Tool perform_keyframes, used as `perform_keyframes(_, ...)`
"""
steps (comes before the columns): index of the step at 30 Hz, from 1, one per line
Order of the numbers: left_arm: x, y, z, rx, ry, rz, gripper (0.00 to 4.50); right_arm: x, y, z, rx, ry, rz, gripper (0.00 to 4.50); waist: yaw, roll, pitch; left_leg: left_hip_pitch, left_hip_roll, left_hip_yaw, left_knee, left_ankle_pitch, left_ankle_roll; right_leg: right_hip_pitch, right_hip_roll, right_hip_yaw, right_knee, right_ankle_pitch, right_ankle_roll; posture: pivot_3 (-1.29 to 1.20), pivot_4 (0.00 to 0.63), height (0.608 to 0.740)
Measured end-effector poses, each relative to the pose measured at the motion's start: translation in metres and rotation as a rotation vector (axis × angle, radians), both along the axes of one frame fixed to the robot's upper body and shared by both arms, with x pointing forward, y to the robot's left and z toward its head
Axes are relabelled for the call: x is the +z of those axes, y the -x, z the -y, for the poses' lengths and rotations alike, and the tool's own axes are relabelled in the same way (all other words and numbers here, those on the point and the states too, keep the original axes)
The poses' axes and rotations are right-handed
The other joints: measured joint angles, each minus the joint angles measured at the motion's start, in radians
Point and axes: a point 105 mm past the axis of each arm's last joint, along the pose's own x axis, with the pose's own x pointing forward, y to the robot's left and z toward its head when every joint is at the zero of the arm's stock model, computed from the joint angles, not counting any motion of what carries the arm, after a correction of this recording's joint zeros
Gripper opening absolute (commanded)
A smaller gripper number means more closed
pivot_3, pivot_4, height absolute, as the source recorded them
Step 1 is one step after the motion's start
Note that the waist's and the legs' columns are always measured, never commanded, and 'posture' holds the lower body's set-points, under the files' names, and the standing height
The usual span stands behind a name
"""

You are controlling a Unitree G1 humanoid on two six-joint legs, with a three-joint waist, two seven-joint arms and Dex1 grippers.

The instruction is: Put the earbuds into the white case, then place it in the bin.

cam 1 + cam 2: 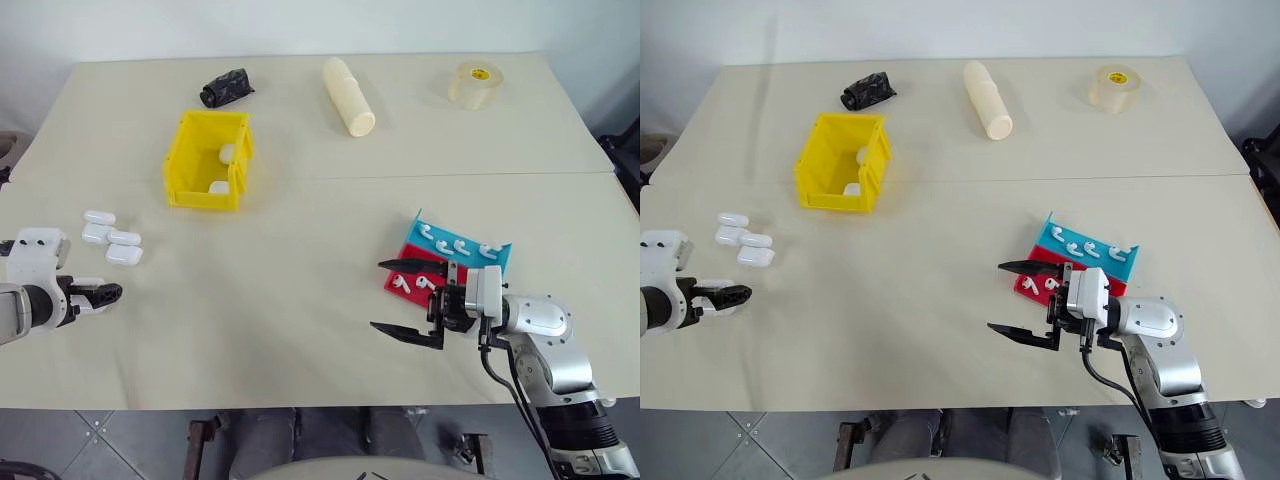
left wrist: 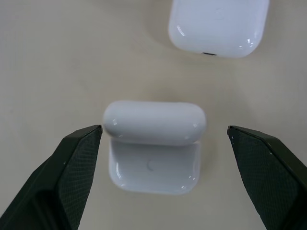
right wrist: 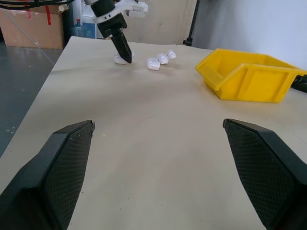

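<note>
So the left pincer (image 2: 163,139) is spread wide around an open white case (image 2: 154,146) on the table (image 1: 300,300), gripping nothing. I'd center up and squeeze the base, not the lid. Right pincer (image 1: 412,300) idles wide open and empty beside the earbuds (image 1: 450,244).

I see a big cream table (image 1: 300,300) with a yellow bin (image 1: 208,160), white cases (image 1: 112,240) on the left, red and blue trays (image 1: 455,258) on the right, and a black lump (image 1: 227,88), cream roll (image 1: 348,96) and tape (image 1: 474,84) far back.
</note>
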Motion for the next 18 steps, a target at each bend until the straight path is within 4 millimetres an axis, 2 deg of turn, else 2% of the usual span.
perform_keyframes(13, -0.003, 0.008, -0.005, 0.033, 0.003, -0.074, 4.46, 0.001, 0.003, -0.004, -0.013, -0.007, -0.005, 4.5, 0.0, 0.0, 0.0, 0.0, 0.0, 0.002, 0.0, 0.0, 0.0, -0.001, 0.0, 0.003, 0.001, 0.0, 0.0, 0.0, 0.15, 0.74)
perform_keyframes(16, -0.004, 0.009, -0.005, 0.041, 0.012, -0.08, 3.84, 0.001, 0.003, -0.005, -0.019, -0.01, -0.003, 4.5, -0.001, 0.0, 0.0, 0.001, 0.0, 0.002, 0.0, 0.0, 0.0, -0.001, 0.0, 0.003, 0.001, 0.0, 0.0, 0.0, 0.15, 0.74)
perform_keyframes(18, -0.006, 0.011, -0.005, 0.048, 0.024, -0.087, 3.22, 0.001, 0.002, -0.005, -0.022, -0.01, -0.002, 4.5, -0.002, 0.0, 0.0, 0.001, 0.0, 0.003, 0.0, 0.0, 0.0, -0.002, 0.0, 0.003, 0.001, 0.0, 0.0, 0.0, 0.15, 0.74)
